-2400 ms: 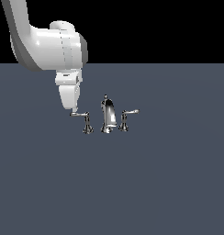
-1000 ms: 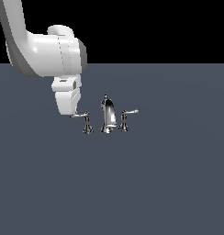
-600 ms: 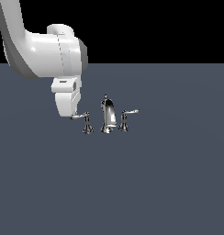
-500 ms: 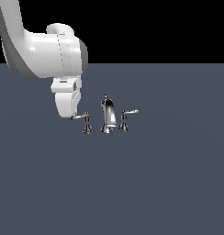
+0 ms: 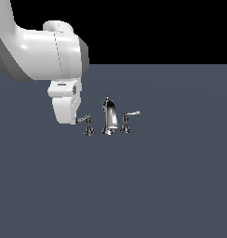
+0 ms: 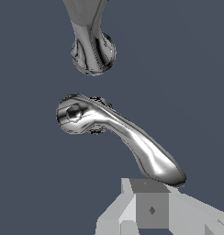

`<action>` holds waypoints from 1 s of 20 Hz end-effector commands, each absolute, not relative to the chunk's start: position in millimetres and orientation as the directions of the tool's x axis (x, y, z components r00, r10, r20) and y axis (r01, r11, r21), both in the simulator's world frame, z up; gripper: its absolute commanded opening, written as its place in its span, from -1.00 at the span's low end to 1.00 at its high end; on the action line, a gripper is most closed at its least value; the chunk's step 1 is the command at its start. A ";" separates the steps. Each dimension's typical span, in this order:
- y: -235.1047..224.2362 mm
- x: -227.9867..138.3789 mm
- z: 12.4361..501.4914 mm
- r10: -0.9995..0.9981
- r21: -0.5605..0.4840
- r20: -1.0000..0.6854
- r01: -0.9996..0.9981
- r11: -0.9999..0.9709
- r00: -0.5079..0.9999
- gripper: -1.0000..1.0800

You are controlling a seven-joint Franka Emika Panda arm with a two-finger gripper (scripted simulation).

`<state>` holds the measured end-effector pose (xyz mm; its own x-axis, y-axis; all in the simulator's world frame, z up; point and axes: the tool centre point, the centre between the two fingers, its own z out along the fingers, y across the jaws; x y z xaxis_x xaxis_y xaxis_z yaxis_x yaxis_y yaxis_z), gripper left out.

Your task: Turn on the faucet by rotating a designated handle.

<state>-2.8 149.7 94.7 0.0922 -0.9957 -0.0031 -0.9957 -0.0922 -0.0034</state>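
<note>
The chrome faucet (image 5: 108, 118) stands on the dark grey surface, a curved spout between two lever handles. The handle (image 5: 87, 124) is the one on the exterior view's left, its thin lever reaching toward my gripper (image 5: 70, 118). The white hand hangs right at the lever's tip and hides the fingers. In the wrist view the handle (image 6: 118, 133) lies close below, its lever running from the post to a rounded tip. One grey fingertip (image 6: 150, 209) sits against or just beside that tip. The spout's base (image 6: 92, 50) shows beyond it.
The twin handle (image 5: 128, 122) with its brighter, upward-tilted lever stands on the spout's other side. The flat grey surface (image 5: 157, 186) extends all around the faucet. My big white arm (image 5: 41, 51) looms over the exterior view's left.
My hand has lowered and shifted slightly toward the exterior view's left, now covering the lever's tip. The lever looks shorter from the side, perhaps swung a little.
</note>
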 end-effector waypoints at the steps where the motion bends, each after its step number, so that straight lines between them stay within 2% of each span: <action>1: 149.7 -3.0 94.6 -0.996 -0.003 -0.003 -0.996 -0.092 0.092 -1.00; 13: 98.2 -21.3 95.0 -0.996 0.000 0.000 -0.996 -0.088 0.088 -1.00; 14: 98.2 -21.3 95.0 -0.996 0.000 0.000 -0.996 -0.088 0.088 -1.00; 15: 121.7 -23.4 94.7 -0.993 -0.001 -0.009 -0.993 -0.120 0.120 -1.00; 20: 87.7 -10.3 94.8 -0.995 -0.001 -0.005 -0.995 -0.104 0.104 -1.00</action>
